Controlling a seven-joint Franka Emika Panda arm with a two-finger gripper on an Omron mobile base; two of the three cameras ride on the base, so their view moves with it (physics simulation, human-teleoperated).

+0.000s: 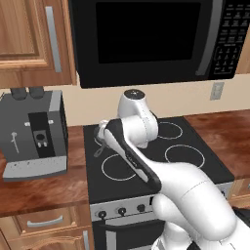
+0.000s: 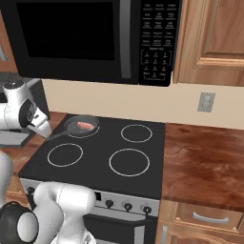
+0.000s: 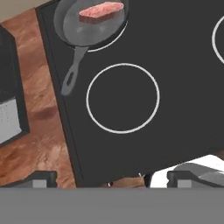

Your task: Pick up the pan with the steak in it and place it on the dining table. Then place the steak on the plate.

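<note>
1. The pan (image 3: pixel 89 24) with the steak (image 3: pixel 101 10) sits at the stove's (image 3: pixel 175 87) back-left corner, handle toward the left edge.
2. Pincer (image 3: pixel 111 179) wide, empty, above the bare front-left burner (image 3: pixel 123 97).

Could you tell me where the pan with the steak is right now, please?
In the right base view the pan sits on the stove's back-left burner with the steak inside, its handle pointing toward the wooden counter on the left.

The hand view shows most of the pan (image 1: pixel 101 146); top edge crops its rim

Pan (image 3: pixel 89 26) with steak (image 3: pixel 101 9) on black stovetop (image 3: pixel 175 96), handle toward wooden counter (image 3: pixel 39 118)
</note>
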